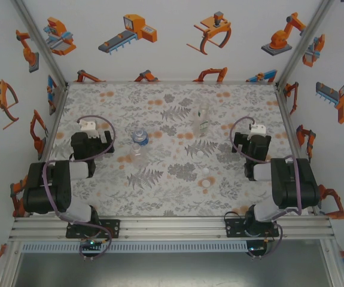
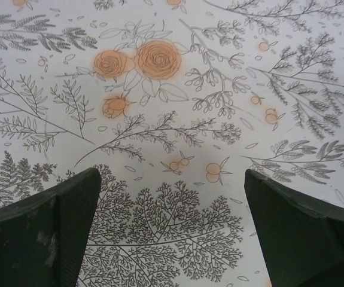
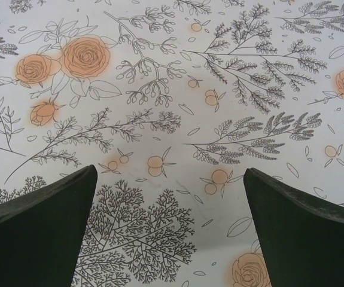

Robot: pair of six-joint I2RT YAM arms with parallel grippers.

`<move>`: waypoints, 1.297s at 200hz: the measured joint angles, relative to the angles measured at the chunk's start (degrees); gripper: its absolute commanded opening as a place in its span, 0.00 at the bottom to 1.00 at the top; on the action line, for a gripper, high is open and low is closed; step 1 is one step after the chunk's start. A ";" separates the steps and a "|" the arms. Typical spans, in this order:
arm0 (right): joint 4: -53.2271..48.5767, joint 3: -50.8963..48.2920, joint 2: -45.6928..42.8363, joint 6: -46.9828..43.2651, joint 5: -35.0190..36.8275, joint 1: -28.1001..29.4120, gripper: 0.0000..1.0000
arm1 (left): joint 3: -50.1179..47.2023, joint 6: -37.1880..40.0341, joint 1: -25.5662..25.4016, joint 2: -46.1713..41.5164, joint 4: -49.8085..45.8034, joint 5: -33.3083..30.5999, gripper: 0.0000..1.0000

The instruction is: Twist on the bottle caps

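Jaws both sides spread wide; bottles [image 1: 139, 137], bottle caps [image 1: 206, 172] lie between, well apart.

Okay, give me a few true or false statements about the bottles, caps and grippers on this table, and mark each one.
1. The left gripper and the right gripper are both open. True.
2. The bottle caps are screwed onto bottles. False: they lie loose on the tablecloth.
3. The blue-label bottle sits left of the other bottles. True.
4. The right gripper holds a cap. False: nothing is between its fingers.
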 measured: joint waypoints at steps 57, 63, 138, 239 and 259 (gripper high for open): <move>-10.19 2.91 -8.92 -1.49 -2.67 0.46 0.94 | 4.52 0.02 -3.04 -8.74 -11.54 -3.56 0.97; -11.98 4.04 -9.99 -1.68 -2.97 0.72 0.94 | 4.96 0.00 -3.19 -9.70 -13.03 -3.74 0.97; -27.10 13.18 -16.70 -1.66 -7.10 9.99 0.89 | 17.29 -1.97 -2.99 -23.19 -37.81 -4.35 0.97; -26.27 23.21 -5.46 3.76 -8.55 20.48 0.86 | 25.29 -3.15 -1.62 -30.21 -58.47 2.82 0.97; -24.09 23.80 -3.08 5.31 -8.59 20.48 0.86 | 24.11 -3.61 -1.57 -30.84 -58.66 2.84 0.97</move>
